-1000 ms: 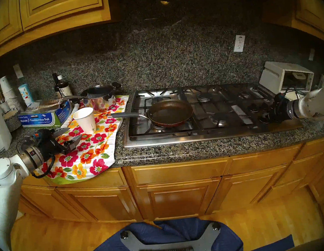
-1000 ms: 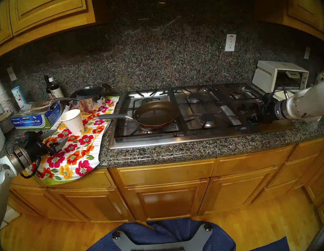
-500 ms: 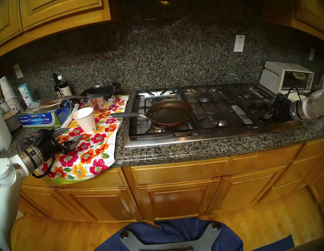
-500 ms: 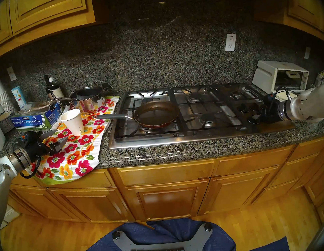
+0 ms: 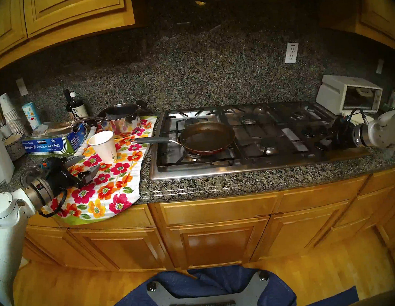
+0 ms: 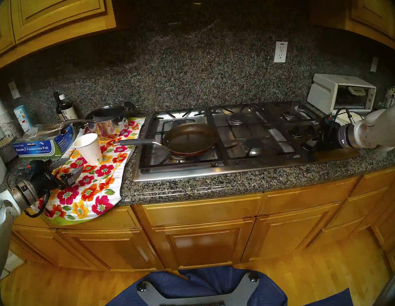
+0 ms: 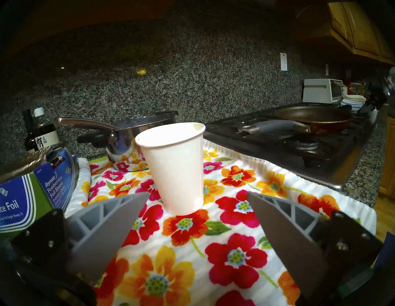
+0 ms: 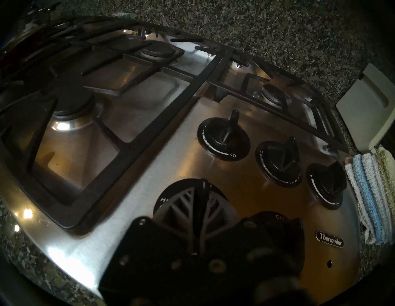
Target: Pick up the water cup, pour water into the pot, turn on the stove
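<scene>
- the foil box (image 5: pixel 53 144) says "KIRKLAND" and "Reynolds Foodservice Foil"; its end panel in the left wrist view adds "Premium Quality"
- dark bottle (image 7: pixel 43 133): white label with the character 有
- stove (image 8: pixel 267 213) has a "Thermador" badge (image 8: pixel 330 242)
- stove knobs (image 8: pixel 327 183) are ringed with "HI", "LO" and "OFF"

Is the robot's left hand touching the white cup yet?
Apart. In the left wrist view the left gripper has its jaws spread wide, and flowered towel shows between each fingertip and the water cup.
</scene>
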